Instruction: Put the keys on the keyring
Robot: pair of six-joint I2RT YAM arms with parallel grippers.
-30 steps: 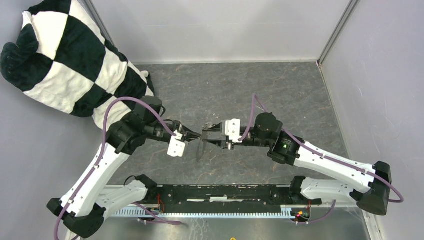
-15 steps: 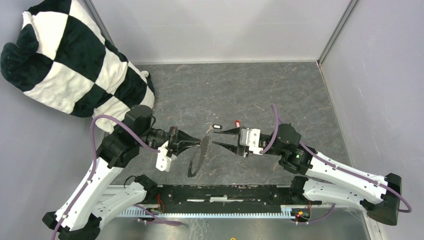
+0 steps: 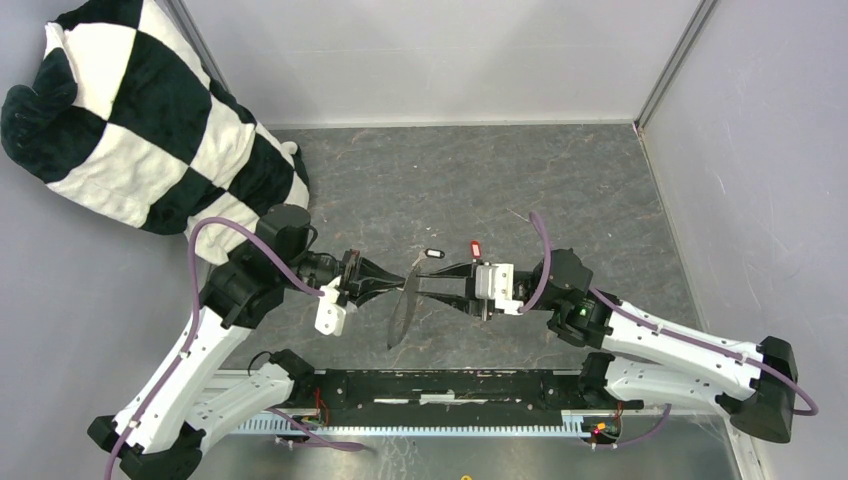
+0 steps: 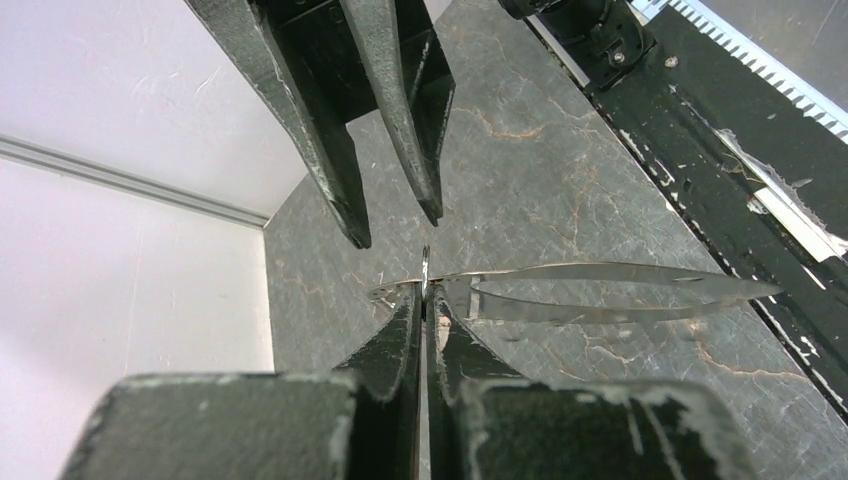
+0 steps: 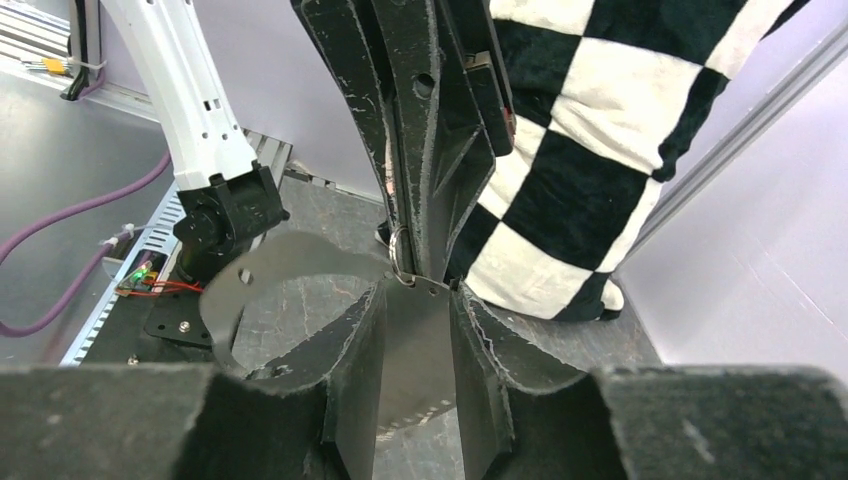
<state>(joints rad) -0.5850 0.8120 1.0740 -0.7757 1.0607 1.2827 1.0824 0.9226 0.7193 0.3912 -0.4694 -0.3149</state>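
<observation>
Left hand (image 3: 398, 281) is clenching the keyring (image 3: 402, 312) above the desk (image 3: 560, 190) — right hand (image 3: 420, 284), fingers parted, is just short of its rim.

A black-and-white checkered cushion (image 3: 130, 120) leans in the far-left corner on the grey marbled tabletop (image 3: 560, 190).

Lab enclosure, white panel walls (image 3: 430, 60), slate tabletop (image 3: 450, 180)

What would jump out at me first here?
The two grippers meet tip to tip over the middle of the table: the left gripper pinches a thin metal keyring, the right gripper facing it, jaws apart. Then the big black-and-white checkered cushion in the far left corner.
</observation>
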